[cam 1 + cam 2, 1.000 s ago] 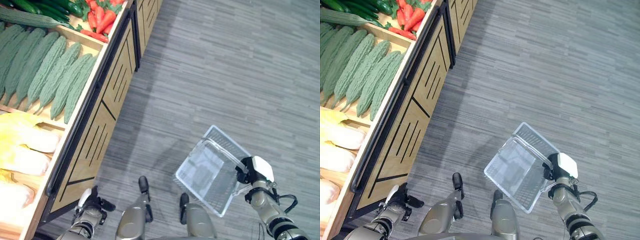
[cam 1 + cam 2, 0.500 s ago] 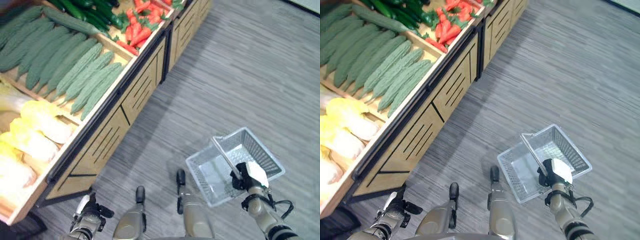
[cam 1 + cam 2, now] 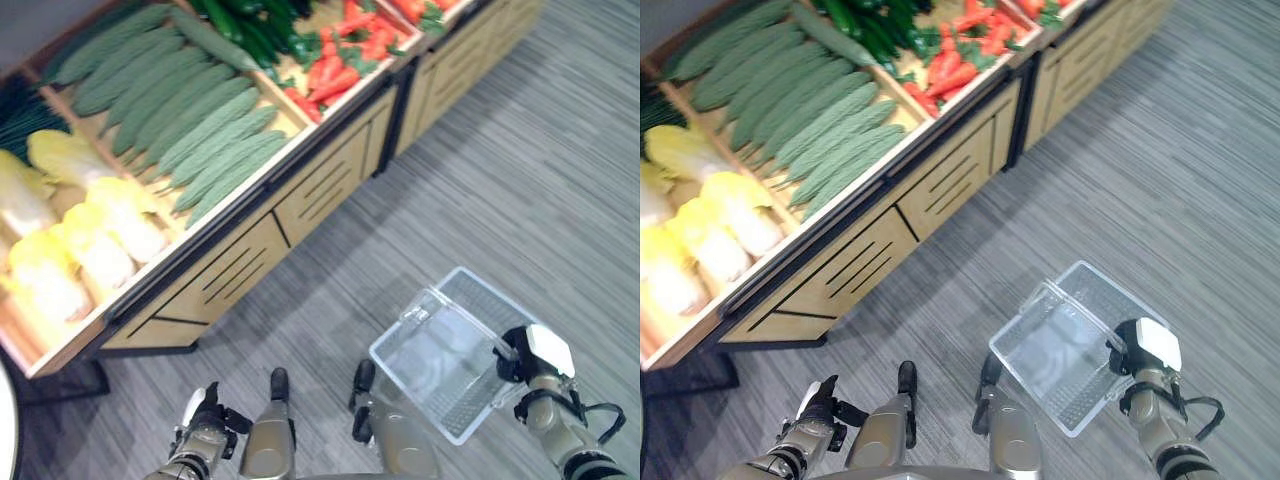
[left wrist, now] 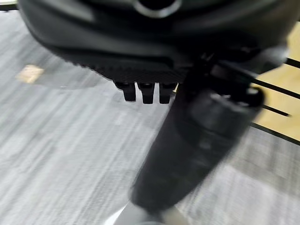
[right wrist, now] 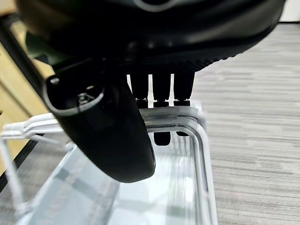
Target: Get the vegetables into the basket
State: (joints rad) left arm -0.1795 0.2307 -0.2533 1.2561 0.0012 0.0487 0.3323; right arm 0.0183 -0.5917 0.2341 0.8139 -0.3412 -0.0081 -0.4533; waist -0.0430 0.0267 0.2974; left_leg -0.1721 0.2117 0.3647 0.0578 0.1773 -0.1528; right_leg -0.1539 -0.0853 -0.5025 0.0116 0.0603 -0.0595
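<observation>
Left eye view, looking down from the robot's head: a clear plastic shopping basket (image 3: 442, 350) hangs above the grey striped floor (image 3: 520, 180) at the lower right, tilted, with its open side facing up and toward the camera. Its long axis runs diagonally, from the corner near the middle of the view out toward the right edge. The right hand (image 3: 527, 358), dark with a white cover on the back, grips the basket by its handle. In the right wrist view the fingers (image 5: 161, 91) are curled over the basket's thin clear handle bar (image 5: 187, 117), and the thumb (image 5: 110, 129) wraps in front of it.

To the left stands a long wooden display stand (image 3: 300, 195) with slatted front panels, running diagonally from lower left to upper right. Its bins hold pale yellow cabbages (image 3: 95, 240), then rows of bumpy green bitter gourds (image 3: 190, 120), then dark green cucumbers (image 3: 250, 30) and red peppers (image 3: 345, 70). The gourds lie side by side, each pointing along the stand. All the vegetables lie in the stand, well apart from the basket.

The left hand (image 3: 205, 425) hangs low at the bottom left, near the stand's base. In the left wrist view its fingers (image 4: 145, 91) are open and hold nothing.
</observation>
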